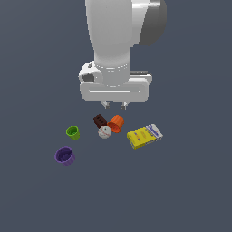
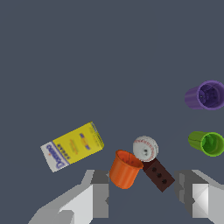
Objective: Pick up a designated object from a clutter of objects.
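The purple cup (image 1: 65,156) (image 2: 206,95) stands upright, mouth up, at the exterior view's left, nearest the camera and apart from the other items. My gripper (image 1: 114,105) (image 2: 146,192) hangs open and empty above the surface, over the dark brown block (image 1: 99,120) (image 2: 159,174) and the orange cup (image 1: 116,123) (image 2: 124,168), well away from the purple cup. The white baseball (image 1: 104,132) (image 2: 145,148) touches the block and the orange cup. The green cup (image 1: 73,132) (image 2: 207,142) stands between the purple cup and that cluster.
A yellow flat box (image 1: 144,135) (image 2: 72,145) lies on the exterior view's right of the cluster. Everything rests on a plain dark grey surface (image 1: 181,190). The arm's white body (image 1: 113,41) fills the upper middle of the exterior view.
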You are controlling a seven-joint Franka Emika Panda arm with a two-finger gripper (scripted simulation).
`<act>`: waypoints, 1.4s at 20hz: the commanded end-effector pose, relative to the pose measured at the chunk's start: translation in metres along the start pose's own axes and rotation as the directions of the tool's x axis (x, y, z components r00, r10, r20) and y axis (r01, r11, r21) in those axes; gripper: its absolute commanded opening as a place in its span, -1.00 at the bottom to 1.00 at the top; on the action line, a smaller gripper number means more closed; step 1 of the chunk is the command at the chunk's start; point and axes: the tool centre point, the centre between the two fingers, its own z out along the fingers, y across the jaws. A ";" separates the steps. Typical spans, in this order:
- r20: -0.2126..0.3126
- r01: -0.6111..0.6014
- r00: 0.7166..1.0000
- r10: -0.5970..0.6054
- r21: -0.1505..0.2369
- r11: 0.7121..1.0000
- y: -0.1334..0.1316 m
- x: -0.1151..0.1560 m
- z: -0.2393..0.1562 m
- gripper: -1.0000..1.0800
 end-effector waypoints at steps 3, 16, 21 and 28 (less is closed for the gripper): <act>-0.028 -0.087 0.996 0.088 0.006 0.996 0.020 0.015 0.020 0.23; -0.154 -0.443 0.884 0.442 0.032 0.896 0.122 0.059 0.104 0.23; -0.207 -0.567 0.800 0.563 0.046 0.823 0.167 0.065 0.137 0.23; -0.273 -0.691 0.681 0.679 0.065 0.720 0.222 0.064 0.174 0.23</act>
